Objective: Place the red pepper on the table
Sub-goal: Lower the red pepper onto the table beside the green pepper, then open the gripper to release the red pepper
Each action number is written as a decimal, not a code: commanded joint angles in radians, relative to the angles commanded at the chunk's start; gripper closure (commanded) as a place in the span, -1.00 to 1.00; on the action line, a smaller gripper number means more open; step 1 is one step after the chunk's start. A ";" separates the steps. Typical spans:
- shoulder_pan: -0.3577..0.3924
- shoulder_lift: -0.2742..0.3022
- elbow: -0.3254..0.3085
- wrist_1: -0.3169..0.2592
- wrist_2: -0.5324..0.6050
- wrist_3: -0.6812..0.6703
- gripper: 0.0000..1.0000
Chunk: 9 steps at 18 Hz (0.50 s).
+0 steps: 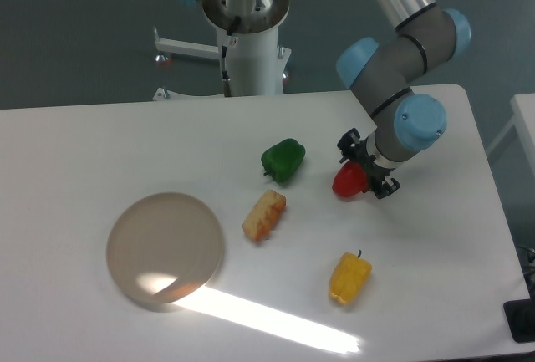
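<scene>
Right now my gripper [361,173] is open around the red pepper [349,181], its dark fingers on either side of the fruit's upper part, with the red body showing below and to the left of them. The pepper sits on the table [435,245], in the bare patch to the right of the green pepper [282,160] and above the yellow pepper [349,277]. As I judge it, the step in hand is backing the open gripper away from the set-down pepper, and the way to do it well is to be sure of clearance before I move off: part the fingers slowly and evenly so neither one drags it sideways. A glossy, rounded thing like this will probably roll or tip if dropped or nudged, so I would lift away along the line of the fingers, not sweep across. The green pepper is near enough that any sideways drift leftward is worth avoiding; the piece of bread [264,214] and the round plate [165,249] lie well apart and should not matter.
</scene>
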 joint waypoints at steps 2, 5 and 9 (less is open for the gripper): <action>0.002 0.003 0.005 -0.002 0.002 0.000 -0.89; 0.008 0.009 0.028 -0.005 0.002 0.006 -0.99; 0.018 0.018 0.071 -0.011 0.037 0.014 -0.99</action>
